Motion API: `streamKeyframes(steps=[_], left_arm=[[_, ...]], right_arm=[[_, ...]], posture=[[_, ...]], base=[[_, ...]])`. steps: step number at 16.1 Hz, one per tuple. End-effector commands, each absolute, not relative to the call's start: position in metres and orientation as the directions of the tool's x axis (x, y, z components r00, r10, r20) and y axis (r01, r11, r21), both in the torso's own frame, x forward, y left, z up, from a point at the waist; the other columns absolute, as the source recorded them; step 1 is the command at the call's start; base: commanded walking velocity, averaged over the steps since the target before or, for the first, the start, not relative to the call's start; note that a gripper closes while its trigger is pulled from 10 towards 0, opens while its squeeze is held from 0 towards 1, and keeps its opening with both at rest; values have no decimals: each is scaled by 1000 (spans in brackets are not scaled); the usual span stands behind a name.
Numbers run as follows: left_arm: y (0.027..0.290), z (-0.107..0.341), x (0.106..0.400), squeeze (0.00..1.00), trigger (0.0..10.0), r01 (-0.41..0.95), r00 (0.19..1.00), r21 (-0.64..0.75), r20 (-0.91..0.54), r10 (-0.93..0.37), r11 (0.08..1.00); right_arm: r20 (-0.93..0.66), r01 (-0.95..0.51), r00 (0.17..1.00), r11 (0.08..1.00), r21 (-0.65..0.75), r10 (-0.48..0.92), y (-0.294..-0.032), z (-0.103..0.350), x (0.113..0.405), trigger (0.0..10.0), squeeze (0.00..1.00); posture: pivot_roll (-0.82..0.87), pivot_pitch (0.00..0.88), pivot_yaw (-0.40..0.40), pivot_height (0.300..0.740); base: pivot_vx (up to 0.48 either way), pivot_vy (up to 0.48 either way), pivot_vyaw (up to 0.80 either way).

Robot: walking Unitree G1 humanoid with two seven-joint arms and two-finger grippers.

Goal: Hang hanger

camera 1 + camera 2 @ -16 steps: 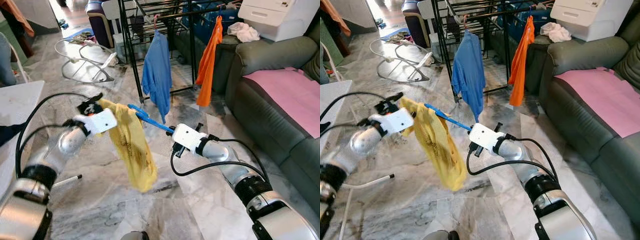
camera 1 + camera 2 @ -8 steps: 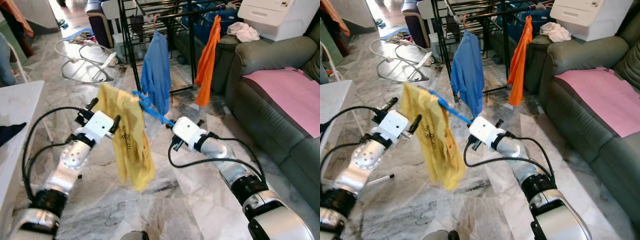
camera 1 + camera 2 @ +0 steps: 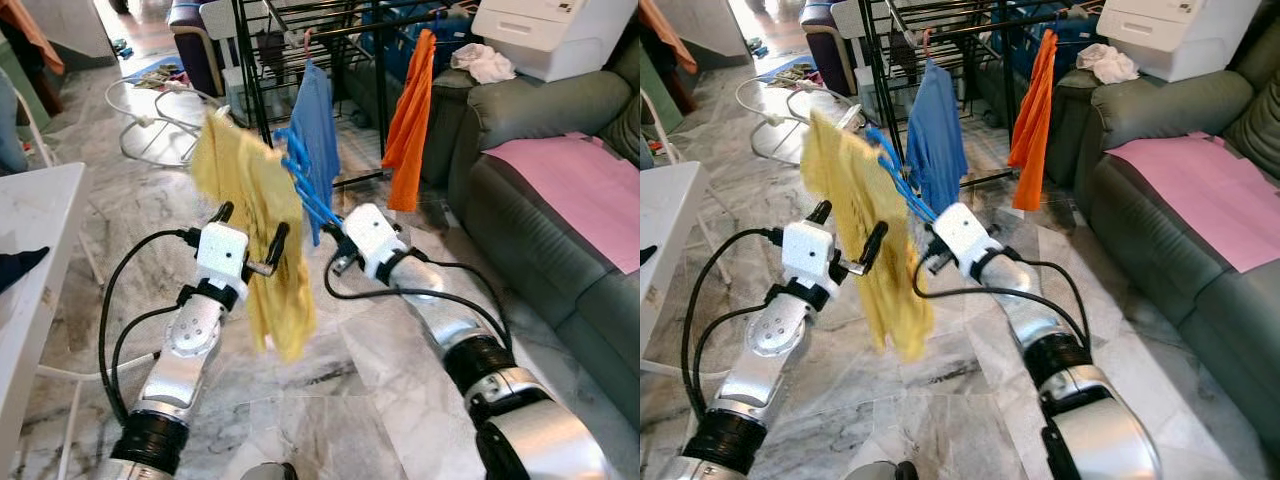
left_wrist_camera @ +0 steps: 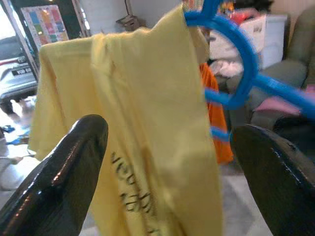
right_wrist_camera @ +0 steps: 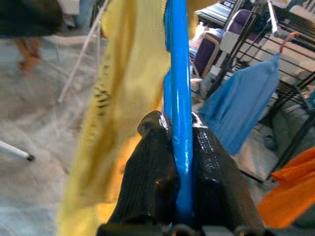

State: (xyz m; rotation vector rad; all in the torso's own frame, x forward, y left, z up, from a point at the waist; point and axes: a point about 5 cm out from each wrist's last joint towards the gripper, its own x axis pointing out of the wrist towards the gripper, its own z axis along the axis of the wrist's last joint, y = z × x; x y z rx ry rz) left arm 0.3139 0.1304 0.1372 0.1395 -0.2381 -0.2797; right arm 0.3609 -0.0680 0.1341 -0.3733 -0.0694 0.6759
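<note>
The blue plastic hanger (image 3: 305,185) is held up in mid-air over the grey-veined marble floor (image 3: 330,420), short of the black drying rack (image 3: 262,95) behind it. The right gripper (image 5: 181,162) is clenched on one bar of the hanger, both black fingers pressed against it. A yellow T-shirt (image 3: 255,225) with dark print is draped over the hanger and hangs free, its hem clear of the floor.

The left gripper (image 3: 248,238) is released, fingers spread wide; from the left wrist camera the shirt hangs in line with the gap between them. Whether either finger touches the cloth cannot be determined.

On the rack, a blue shirt (image 3: 318,130) and an orange garment (image 3: 410,120) hang from the upper rail. A dark green sofa (image 3: 520,110) occupies the room's right side, with a pink sheet (image 3: 585,190) over its seat, and a white printer (image 3: 555,35) and a crumpled white cloth (image 3: 483,62) at its far end. A white tabletop (image 3: 30,230) stands at the left edge. A white wire frame (image 3: 160,120) lies on the floor at the far left.
</note>
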Motion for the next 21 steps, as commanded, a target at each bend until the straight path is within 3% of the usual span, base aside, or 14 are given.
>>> streamKeyframes(steps=[1,3,5,6,13,21], left_arm=[[127,142,313,1000,10000,277,927,146,219,-304,950],[122,143,312,961,10000,286,926,145,211,-312,947],[119,145,315,71,10000,293,924,126,216,-315,948],[118,147,317,0,10000,295,924,127,215,-317,947],[137,153,323,0,10000,162,955,120,232,-186,979],[153,144,312,0,10000,117,970,106,203,-137,988]], right_arm=[[26,-603,758,717,-349,651,-57,155,363,0,0],[28,-642,729,697,-321,684,-50,154,358,0,0],[38,-671,705,683,-289,709,-47,154,355,0,0],[48,-701,674,659,-272,737,-43,155,350,0,0],[70,-802,551,551,-229,831,-42,157,328,0,0],[61,-783,576,572,-243,815,-51,163,334,0,0]], posture=[[-20,31,68,740],[-20,31,68,740],[-21,28,65,740],[-23,27,66,740],[-29,23,72,740],[-20,21,67,740]], base=[[0,0,0],[0,0,0],[0,0,0],[0,0,0],[0,0,0],[0,0,0]])
